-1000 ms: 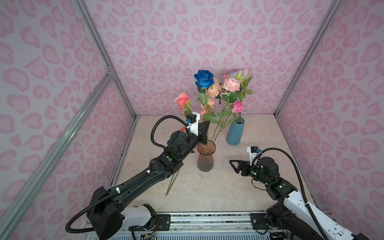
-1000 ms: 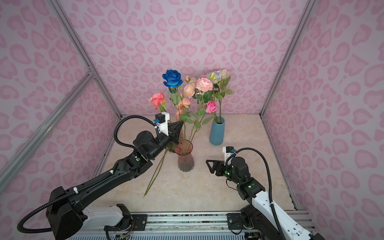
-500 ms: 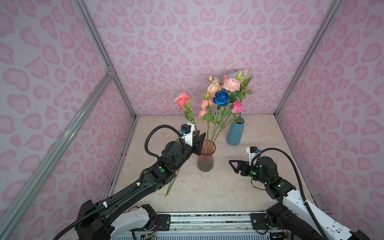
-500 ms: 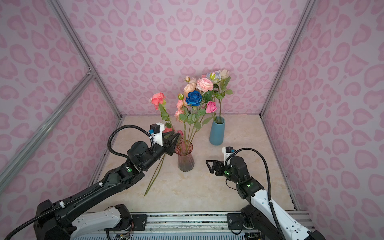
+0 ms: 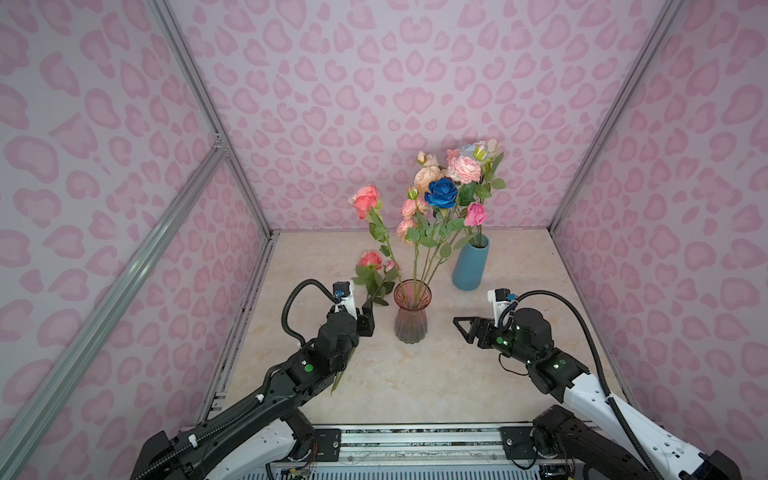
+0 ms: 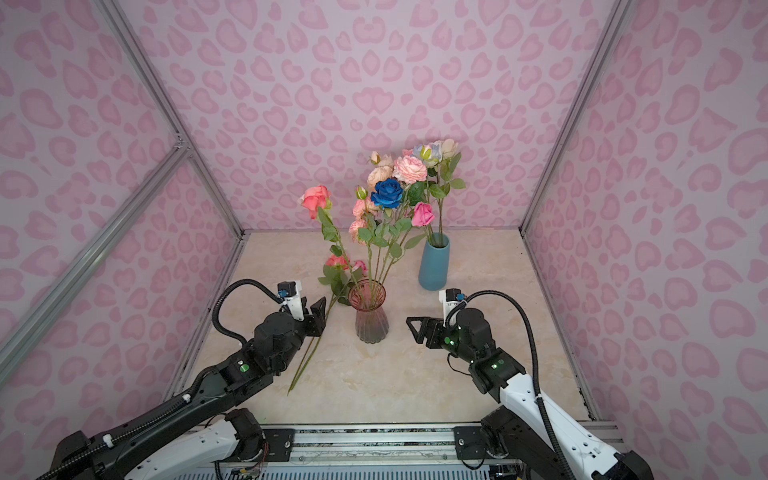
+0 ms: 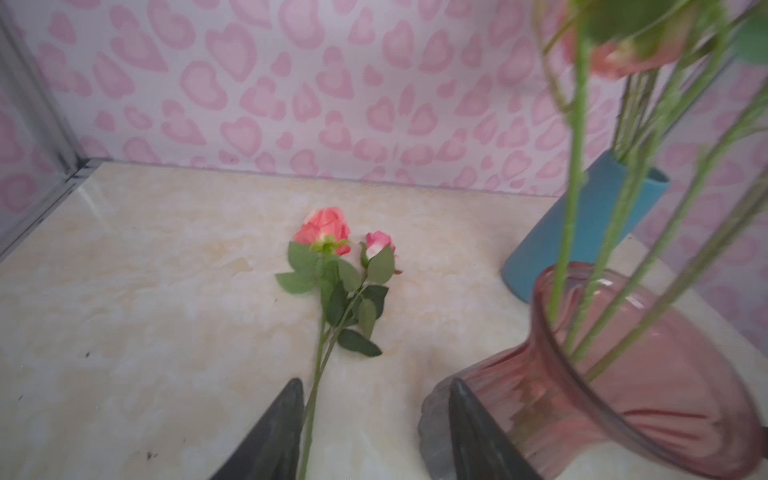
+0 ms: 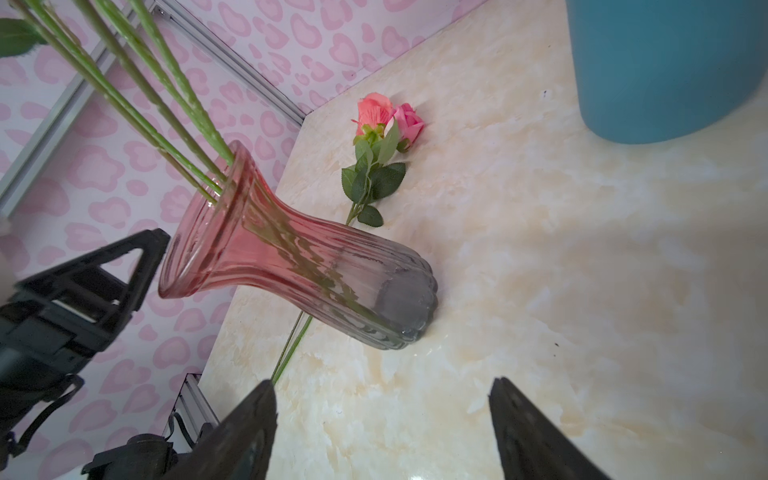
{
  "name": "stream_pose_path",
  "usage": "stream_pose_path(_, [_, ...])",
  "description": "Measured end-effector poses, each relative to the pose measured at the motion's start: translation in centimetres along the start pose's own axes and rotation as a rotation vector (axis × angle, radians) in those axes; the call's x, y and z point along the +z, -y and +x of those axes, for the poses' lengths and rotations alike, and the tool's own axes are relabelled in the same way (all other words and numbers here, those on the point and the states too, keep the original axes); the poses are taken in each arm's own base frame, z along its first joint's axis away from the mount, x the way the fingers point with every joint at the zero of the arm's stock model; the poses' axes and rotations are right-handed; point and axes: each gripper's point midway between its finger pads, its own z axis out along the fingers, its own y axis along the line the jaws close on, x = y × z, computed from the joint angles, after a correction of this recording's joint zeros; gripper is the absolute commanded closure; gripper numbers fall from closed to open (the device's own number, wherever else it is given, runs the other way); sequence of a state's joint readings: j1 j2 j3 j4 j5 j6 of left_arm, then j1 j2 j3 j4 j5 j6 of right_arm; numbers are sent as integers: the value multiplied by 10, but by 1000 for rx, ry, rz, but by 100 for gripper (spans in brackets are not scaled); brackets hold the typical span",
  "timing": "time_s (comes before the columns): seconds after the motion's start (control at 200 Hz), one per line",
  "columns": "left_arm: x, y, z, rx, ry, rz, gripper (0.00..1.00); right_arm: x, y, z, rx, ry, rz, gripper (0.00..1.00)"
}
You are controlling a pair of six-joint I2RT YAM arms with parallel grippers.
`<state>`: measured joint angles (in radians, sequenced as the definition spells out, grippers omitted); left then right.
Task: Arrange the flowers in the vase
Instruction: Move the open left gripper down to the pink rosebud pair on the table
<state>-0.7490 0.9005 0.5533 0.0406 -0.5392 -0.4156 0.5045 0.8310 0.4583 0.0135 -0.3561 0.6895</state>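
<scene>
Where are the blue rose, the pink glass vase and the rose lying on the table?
blue rose (image 5: pixel 443 193): in a top view, its petals.
pink glass vase (image 5: pixel 410 325): in a top view, its ribbed body.
rose lying on the table (image 7: pixel 325 227): left wrist view, its coral bloom.

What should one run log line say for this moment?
left gripper: open, beside pink vase | right gripper: open, empty | blue rose: in pink vase | coral rose: lying on table

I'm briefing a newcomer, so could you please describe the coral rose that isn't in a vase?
Find the pink glass vase mid-table. To its left in both top views, a coral rose lies flat on the tabletop, a small pink bud beside it. Every other bloom stands in a vase.
</scene>
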Motion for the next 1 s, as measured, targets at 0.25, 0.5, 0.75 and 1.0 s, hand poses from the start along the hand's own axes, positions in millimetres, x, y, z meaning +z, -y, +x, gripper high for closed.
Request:
stream_pose_path(0.25, [42,-43,60,-12,-291,-190,53,7,-2,4,2,-17,-1,22])
stream_pose_path(0.5, [91,-49,102,-1,-569,-222,55,6,2,9,5,-15,5,22])
stream_pose_path(0.75, [119,-37,131,58,-708,-182,58,3,5,6,-11,-8,35,21])
stream_pose_path(1.0, [119,-50,148,49,-779,-185,72,4,17,10,-26,-9,78,21])
